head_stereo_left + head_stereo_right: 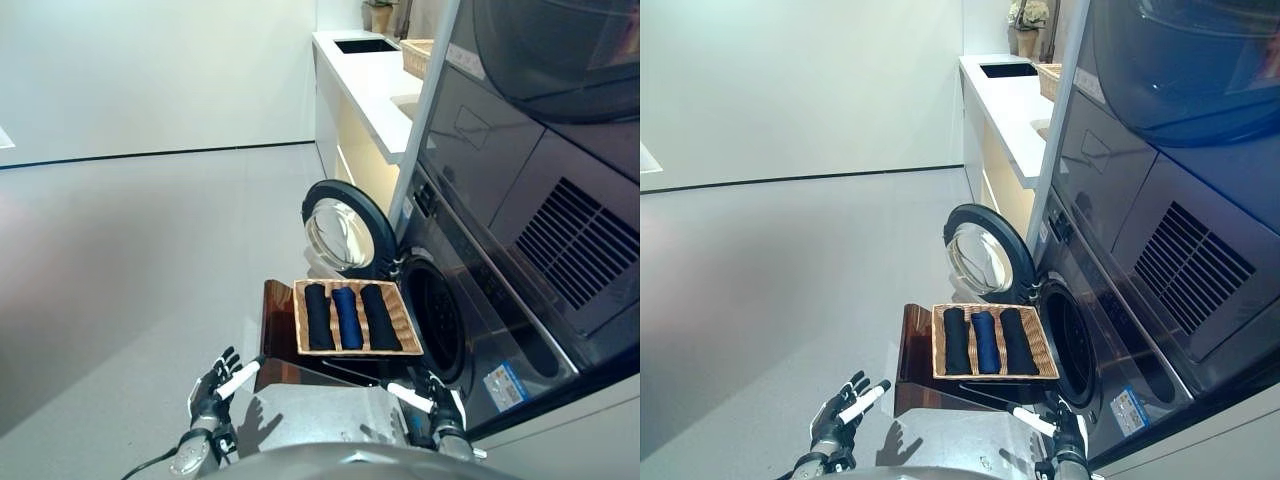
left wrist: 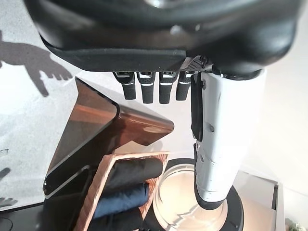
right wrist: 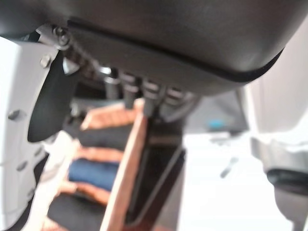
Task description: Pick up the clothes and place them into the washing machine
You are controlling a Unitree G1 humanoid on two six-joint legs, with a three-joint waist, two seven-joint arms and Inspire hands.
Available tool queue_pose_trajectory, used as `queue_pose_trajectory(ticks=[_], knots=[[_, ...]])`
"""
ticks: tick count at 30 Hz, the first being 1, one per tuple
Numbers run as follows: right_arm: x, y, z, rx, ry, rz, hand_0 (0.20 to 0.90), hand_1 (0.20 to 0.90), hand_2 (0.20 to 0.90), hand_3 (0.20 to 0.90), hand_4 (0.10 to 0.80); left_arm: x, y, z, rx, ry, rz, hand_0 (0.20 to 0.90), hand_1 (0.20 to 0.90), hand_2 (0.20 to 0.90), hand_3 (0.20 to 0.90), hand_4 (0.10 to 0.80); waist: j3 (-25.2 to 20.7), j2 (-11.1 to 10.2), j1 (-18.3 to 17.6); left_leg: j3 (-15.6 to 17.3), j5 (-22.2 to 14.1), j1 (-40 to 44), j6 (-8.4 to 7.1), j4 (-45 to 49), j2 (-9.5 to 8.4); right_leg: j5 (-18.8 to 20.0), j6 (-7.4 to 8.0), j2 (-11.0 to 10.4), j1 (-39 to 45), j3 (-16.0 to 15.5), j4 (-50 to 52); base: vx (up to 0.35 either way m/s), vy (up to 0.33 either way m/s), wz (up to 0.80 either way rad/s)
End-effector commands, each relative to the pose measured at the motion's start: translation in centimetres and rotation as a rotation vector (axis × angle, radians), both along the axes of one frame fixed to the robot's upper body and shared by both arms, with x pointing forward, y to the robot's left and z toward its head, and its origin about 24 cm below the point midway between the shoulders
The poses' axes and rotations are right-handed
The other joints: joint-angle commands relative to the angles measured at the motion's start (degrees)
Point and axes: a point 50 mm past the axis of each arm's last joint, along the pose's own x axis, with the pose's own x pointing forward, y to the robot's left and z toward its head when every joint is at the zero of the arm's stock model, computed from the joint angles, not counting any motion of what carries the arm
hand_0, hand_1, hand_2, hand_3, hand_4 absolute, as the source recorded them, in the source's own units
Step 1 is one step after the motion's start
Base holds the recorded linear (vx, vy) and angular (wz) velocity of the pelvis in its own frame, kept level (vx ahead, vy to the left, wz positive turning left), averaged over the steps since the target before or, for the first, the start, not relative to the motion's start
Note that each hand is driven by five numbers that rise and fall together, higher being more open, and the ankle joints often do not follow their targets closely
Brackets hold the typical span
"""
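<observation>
Three rolled clothes [image 1: 347, 317] in wicker basket [image 1: 407, 328] beside open washing machine [image 1: 440, 320]; left hand [image 1: 212, 392], right hand [image 1: 432, 405] spread, empty.

Layout of the laundry corner. The washing machine [image 1: 470, 330] stands at the right, with a second appliance [image 1: 560, 60] stacked above it. Its round door [image 1: 343, 232] hangs open to the left of the drum opening [image 1: 437, 318]. A wicker basket [image 1: 303, 318] rests on a small stand [image 1: 275, 340] on the floor, directly before the drum opening. Three rolled clothes [image 1: 347, 317] lie side by side in the basket. Behind the machine, along the right wall, runs a bench [image 1: 365, 75] carrying another basket [image 1: 418, 55] at its far end. The left hand [image 1: 212, 392] hangs to the near left of the stand; the right hand [image 1: 430, 405] hangs near the machine's front, right of the stand.
</observation>
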Motion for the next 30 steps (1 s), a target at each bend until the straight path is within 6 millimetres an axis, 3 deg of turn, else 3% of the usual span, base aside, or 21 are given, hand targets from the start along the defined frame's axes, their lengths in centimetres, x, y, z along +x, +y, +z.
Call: queue_pose_trajectory(ticks=[1,21,30], knots=[[6.24,-0.61,3.11,-0.045,-0.260,0.028,0.900,0.900,0.900,0.900,0.800,5.86,0.19,3.52,0.034,-0.280,-0.049,0.900,0.900,0.900,0.900,0.800,0.88,-0.72,1.32,-0.99,-2.69,1.28,-2.62,-0.10,1.07,5.28,1.33,-0.65,-4.40,-0.78,-0.10,0.000,0.000,0.00],[6.07,-0.68,3.09,-0.046,-0.258,0.025,0.900,0.900,0.900,0.900,0.800,5.60,0.45,3.39,0.034,-0.271,-0.026,0.900,0.900,0.900,0.900,0.800,1.02,-0.68,1.15,-1.06,-2.72,1.36,-2.78,-0.10,1.18,5.19,1.19,-0.36,-4.48,-0.69,-0.10,0.000,0.000,0.00],[6.33,-0.75,3.27,-0.055,-0.266,0.045,0.900,0.900,0.900,0.900,0.800,5.46,0.71,3.38,0.033,-0.269,-0.020,0.900,0.900,0.900,0.900,0.800,1.34,-1.50,1.20,-0.43,-1.60,1.16,-3.18,0.30,2.28,4.98,0.79,0.50,-4.65,-0.35,-0.10,0.000,0.000,0.00]])
